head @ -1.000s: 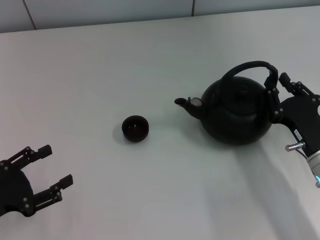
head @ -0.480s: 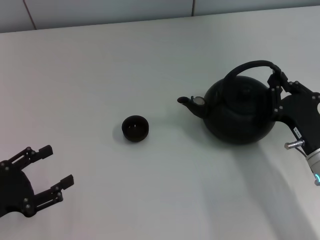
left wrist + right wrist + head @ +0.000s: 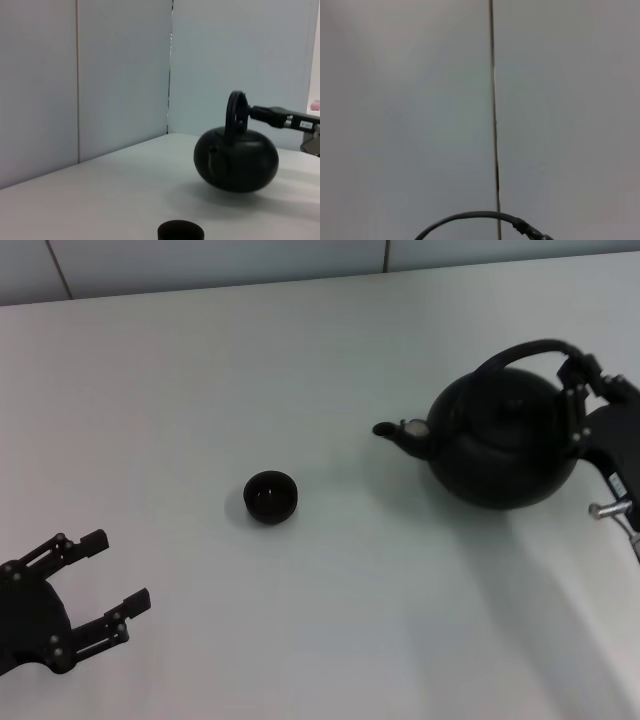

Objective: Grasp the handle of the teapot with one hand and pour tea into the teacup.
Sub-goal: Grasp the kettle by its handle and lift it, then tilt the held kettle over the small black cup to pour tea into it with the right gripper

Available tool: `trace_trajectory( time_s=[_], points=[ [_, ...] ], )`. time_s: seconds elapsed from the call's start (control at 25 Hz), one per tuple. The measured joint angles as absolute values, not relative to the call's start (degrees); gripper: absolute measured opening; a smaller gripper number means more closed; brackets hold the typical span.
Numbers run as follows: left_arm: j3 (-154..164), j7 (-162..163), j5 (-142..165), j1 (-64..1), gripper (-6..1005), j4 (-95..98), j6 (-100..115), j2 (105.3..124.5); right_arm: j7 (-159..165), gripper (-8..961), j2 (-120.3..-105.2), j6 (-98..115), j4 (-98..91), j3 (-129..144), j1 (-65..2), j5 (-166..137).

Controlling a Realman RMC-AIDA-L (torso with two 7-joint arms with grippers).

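The matte-black teapot (image 3: 505, 438) hangs at the right, spout (image 3: 392, 430) pointing left toward the teacup. My right gripper (image 3: 577, 378) is shut on the right end of the arched handle (image 3: 525, 348). In the left wrist view the teapot (image 3: 236, 159) is off the table with a shadow beneath it, held by its handle (image 3: 235, 111) in the right gripper (image 3: 274, 114). The small dark teacup (image 3: 270, 497) stands on the table left of the spout, well apart from it; it also shows in the left wrist view (image 3: 180, 231). My left gripper (image 3: 108, 578) is open and empty at the near left.
The white table (image 3: 300, 370) ends at a grey panelled wall (image 3: 200, 260) at the back. The right wrist view shows only that wall (image 3: 420, 100) and the top arc of the handle (image 3: 470, 216).
The right gripper has raised the teapot by its handle; the pot has moved right and away in the head view. The teacup and left gripper have not moved.
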State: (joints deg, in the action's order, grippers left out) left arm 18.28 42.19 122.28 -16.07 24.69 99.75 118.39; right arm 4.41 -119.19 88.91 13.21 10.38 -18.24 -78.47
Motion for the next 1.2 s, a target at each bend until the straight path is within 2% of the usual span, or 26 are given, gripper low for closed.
trace_trajectory(
  time_s=[1.2],
  points=[
    [18.28, 42.98, 122.12, -16.97, 813, 24.52, 99.75, 118.47, 10.17, 127, -119.16, 90.12, 7.75, 8.94, -20.60, -78.39]
  ],
)
